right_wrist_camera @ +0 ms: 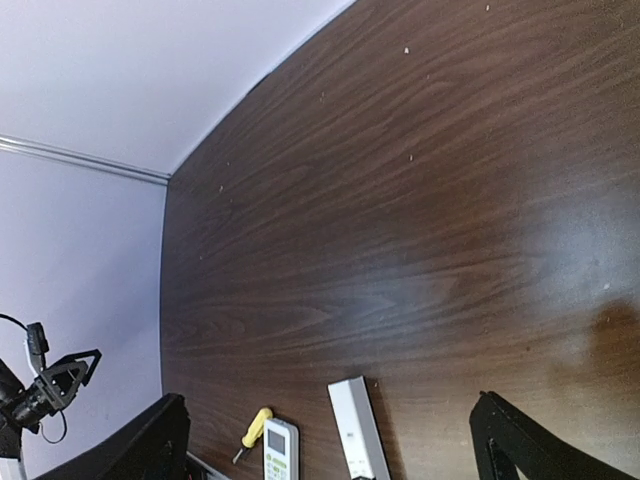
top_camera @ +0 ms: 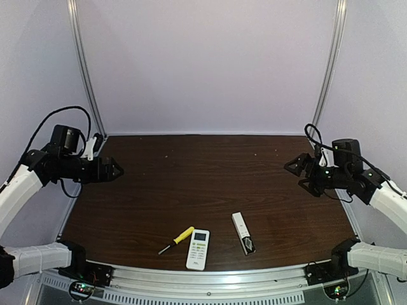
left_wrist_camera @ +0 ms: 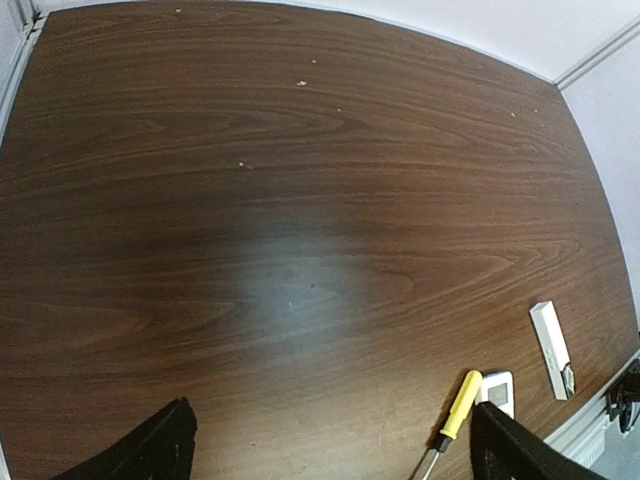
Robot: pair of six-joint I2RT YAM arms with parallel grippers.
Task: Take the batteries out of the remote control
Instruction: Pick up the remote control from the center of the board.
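A white remote control (top_camera: 198,248) with a small screen lies face up near the table's front edge; it also shows in the left wrist view (left_wrist_camera: 497,388) and the right wrist view (right_wrist_camera: 279,450). No batteries are in view. A slim white bar-shaped device (top_camera: 242,232) with a dark near end lies just right of it. My left gripper (top_camera: 114,170) is open and empty, held above the table's left side. My right gripper (top_camera: 299,176) is open and empty above the right side. Both are far from the remote.
A yellow-handled screwdriver (top_camera: 177,239) lies just left of the remote, also seen in the left wrist view (left_wrist_camera: 458,408). The brown wooden table (top_camera: 191,184) has a metal rail along its front edge and white walls behind.
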